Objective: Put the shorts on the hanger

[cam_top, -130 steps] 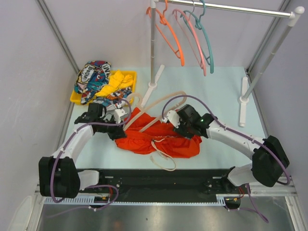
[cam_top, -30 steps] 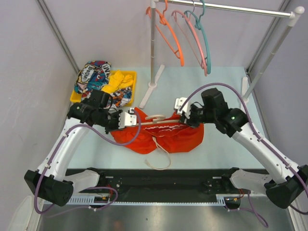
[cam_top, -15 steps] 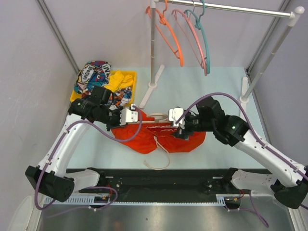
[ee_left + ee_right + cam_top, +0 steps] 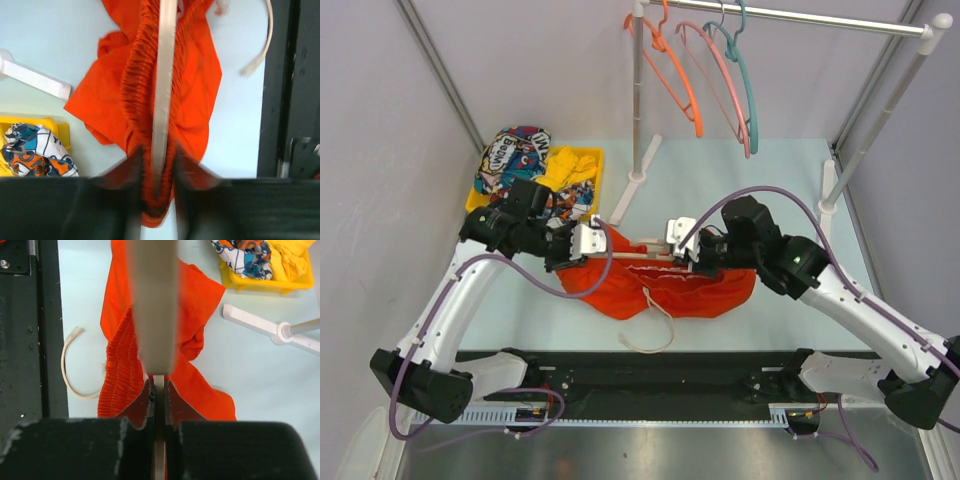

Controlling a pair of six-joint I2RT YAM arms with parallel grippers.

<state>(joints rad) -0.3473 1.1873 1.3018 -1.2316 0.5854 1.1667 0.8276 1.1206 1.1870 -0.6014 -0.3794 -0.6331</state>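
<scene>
The orange-red shorts (image 4: 665, 285) hang in a fold under the beige hanger (image 4: 632, 256), which both grippers hold level above the table. My left gripper (image 4: 584, 243) is shut on the bunched waistband, with the hanger's bar running between its jaws. In the left wrist view the bar (image 4: 163, 75) lies along the gathered shorts (image 4: 197, 90) into my gripper (image 4: 157, 167). My right gripper (image 4: 682, 240) is shut on the hanger's other end. In the right wrist view its jaws (image 4: 159, 392) pinch the thin bar under the blurred hanger (image 4: 152, 300), with the shorts (image 4: 120, 370) below. The cream cord (image 4: 655, 322) dangles onto the table.
A yellow tray (image 4: 592, 155) at the back left holds a yellow garment (image 4: 560, 170) and a comic-print garment (image 4: 515, 155). A rack upright (image 4: 638, 100) stands behind the shorts, with orange (image 4: 682, 88), pink (image 4: 728, 85) and teal (image 4: 754, 95) hangers on its rail. A black rail (image 4: 650, 375) runs along the near edge.
The hanger and shorts came up off the table between both grippers. Over the last second my right gripper moved left, towards the left one, and the shorts now sag under the bar.
</scene>
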